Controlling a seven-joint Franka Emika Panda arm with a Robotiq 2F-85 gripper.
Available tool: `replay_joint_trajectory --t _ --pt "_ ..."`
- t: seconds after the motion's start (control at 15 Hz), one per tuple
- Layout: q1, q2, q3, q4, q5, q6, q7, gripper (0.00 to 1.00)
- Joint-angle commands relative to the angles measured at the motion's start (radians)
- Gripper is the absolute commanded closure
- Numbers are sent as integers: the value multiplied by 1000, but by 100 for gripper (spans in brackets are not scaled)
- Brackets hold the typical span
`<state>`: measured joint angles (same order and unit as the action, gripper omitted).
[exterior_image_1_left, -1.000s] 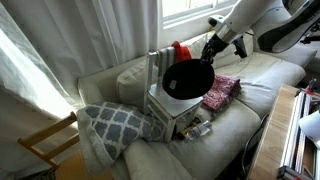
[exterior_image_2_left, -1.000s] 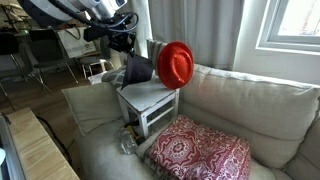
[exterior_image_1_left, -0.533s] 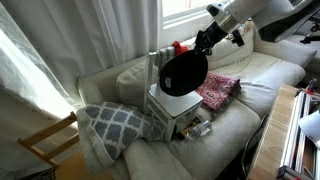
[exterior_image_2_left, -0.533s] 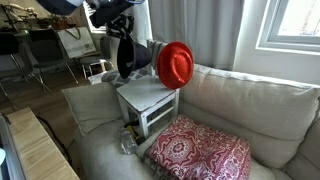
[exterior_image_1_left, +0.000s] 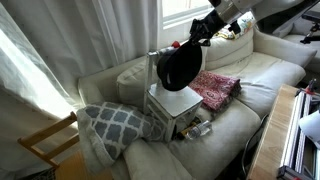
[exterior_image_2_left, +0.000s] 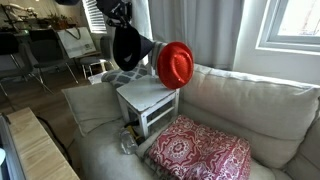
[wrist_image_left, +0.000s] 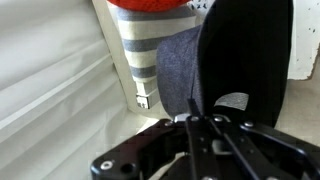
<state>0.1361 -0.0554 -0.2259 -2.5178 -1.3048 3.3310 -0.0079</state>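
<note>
Your gripper (wrist_image_left: 205, 122) is clamped shut on the black hat (exterior_image_1_left: 180, 67), which hangs above the white chair (exterior_image_2_left: 147, 100), beside the red disc (exterior_image_2_left: 175, 65). The tag (wrist_image_left: 143, 100) on the striped cloth (wrist_image_left: 145, 55) is too small to read. 1 second ago the hat hung lower, nearer the chair's seat.

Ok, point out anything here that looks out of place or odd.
A small white chair stands on the sofa seat, an odd spot for furniture. A red hat hangs above it, and the gripper holds a black hat in the air beside it. Nothing looks spilled or damaged.
</note>
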Motion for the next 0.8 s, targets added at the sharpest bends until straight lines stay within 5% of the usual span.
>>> replay_joint_trajectory --t 0.0,0.73 --pt "-64 -6 68 -18 74 2 -74 99" --pt "-101 -67 168 18 -93 20 -449 99"
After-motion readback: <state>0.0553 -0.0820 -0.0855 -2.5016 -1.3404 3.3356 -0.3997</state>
